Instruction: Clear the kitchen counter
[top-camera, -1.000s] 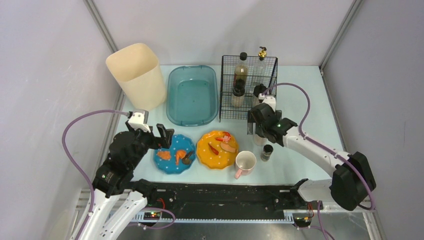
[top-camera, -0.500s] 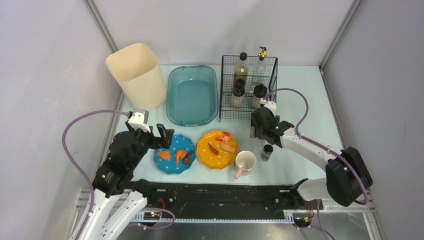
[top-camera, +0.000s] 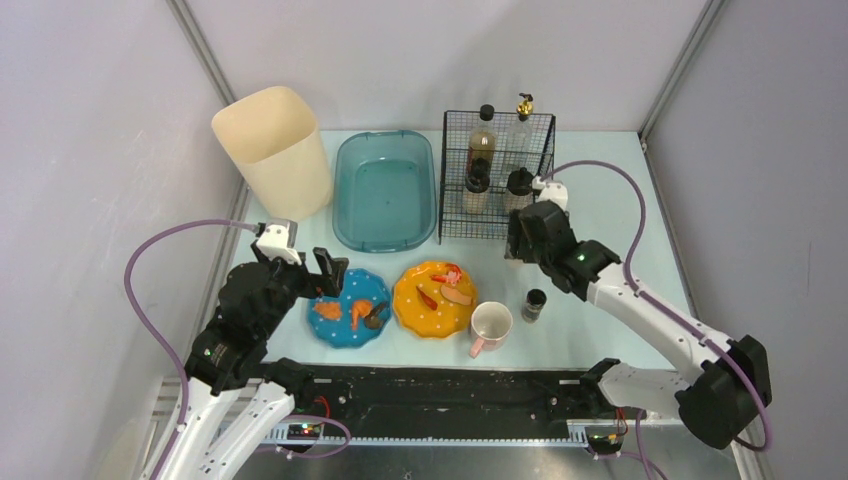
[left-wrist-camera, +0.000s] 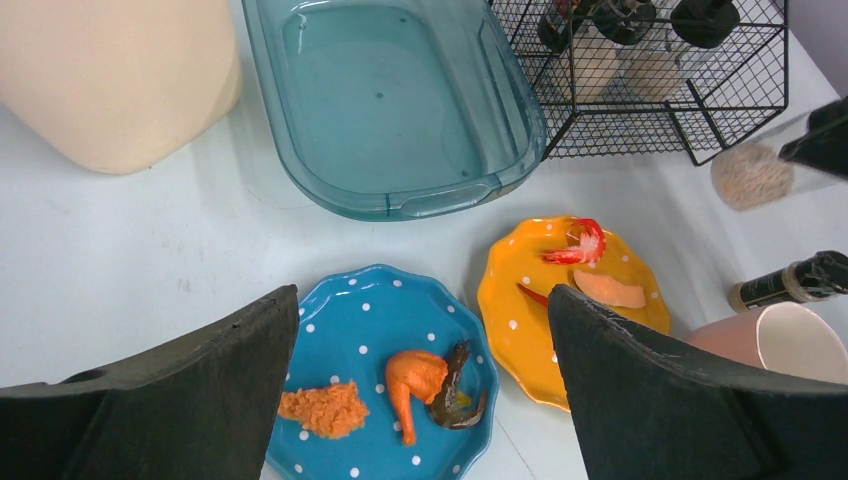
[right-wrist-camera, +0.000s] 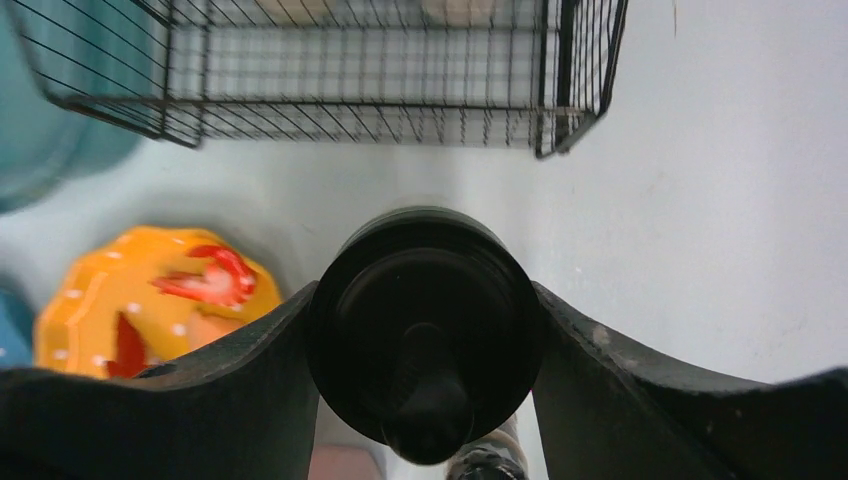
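The kitchen counter (top-camera: 620, 190) is a pale blue tabletop. My right gripper (top-camera: 530, 238) is shut on a clear jar with a black lid (right-wrist-camera: 425, 320) and holds it off the counter in front of the wire rack (top-camera: 497, 175). Both fingers press the lid's sides. The left wrist view shows the jar's grainy contents (left-wrist-camera: 748, 175). My left gripper (left-wrist-camera: 420, 300) hangs open above a blue dotted plate (top-camera: 349, 308) that holds food scraps. An orange plate (top-camera: 432, 298) with shrimp pieces lies to its right.
A pink mug (top-camera: 491, 326) and a small dark-capped bottle (top-camera: 534, 305) stand near the front. The rack holds several bottles. A teal basin (top-camera: 385, 190) and a tall cream bin (top-camera: 273, 150) stand at the back left.
My right gripper closed on the black-lidded jar, then lifted it away from the small bottle. The left arm has not moved.
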